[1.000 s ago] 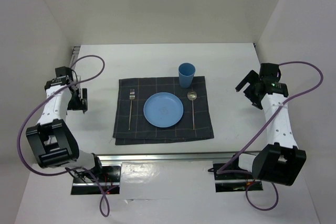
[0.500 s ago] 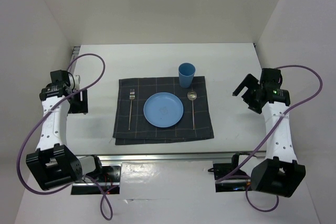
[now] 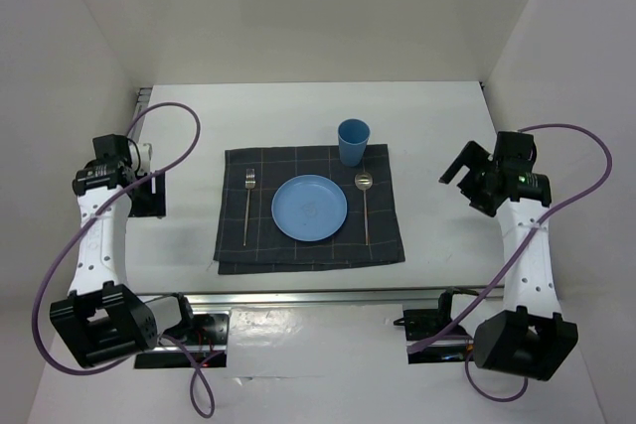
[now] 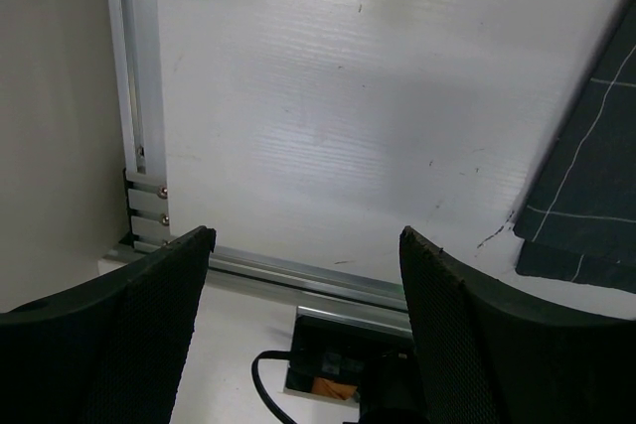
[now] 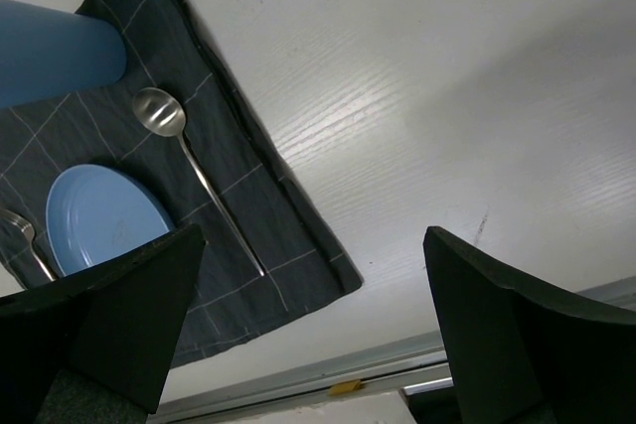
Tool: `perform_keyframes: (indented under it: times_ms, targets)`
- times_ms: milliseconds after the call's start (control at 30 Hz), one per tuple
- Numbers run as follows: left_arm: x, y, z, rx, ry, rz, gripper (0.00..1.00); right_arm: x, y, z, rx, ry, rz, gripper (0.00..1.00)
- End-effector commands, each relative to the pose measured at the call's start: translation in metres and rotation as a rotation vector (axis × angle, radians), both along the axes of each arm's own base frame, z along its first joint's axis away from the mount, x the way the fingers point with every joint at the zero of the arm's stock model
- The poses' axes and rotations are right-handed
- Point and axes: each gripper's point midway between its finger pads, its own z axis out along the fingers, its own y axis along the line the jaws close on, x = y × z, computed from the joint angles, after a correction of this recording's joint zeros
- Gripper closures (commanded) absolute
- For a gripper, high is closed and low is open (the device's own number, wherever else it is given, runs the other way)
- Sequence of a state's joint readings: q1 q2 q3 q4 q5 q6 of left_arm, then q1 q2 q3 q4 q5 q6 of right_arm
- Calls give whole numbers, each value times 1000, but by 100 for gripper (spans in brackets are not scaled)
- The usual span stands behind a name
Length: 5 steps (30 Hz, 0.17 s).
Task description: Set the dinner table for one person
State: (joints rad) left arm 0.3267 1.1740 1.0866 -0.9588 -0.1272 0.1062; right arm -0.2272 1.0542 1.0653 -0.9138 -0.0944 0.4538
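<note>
Arms [image 3: 99, 230] slightly further back; jaws wide, empty.

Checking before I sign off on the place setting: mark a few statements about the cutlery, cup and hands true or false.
1. The fork lies on the mat, left of the plate. True.
2. The spoon rests on the plate. False: it lies on the mat, right of the plate.
3. The cup lies tipped over. False: it stands upright at the mat's far edge.
4. The left hand and right hand are open and empty. True.
</note>
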Motion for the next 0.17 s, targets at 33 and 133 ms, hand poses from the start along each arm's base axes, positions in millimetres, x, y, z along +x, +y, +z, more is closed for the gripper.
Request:
perform_keyframes:
  times_ms: [33,133]
  targets:
    - [4,-1,14,13,-45,-35,17,-7,3,-1,-4,3,23,0]
    - [5,0,11,12,-43,-35,17,-9,7,-3,10,1,34,0]
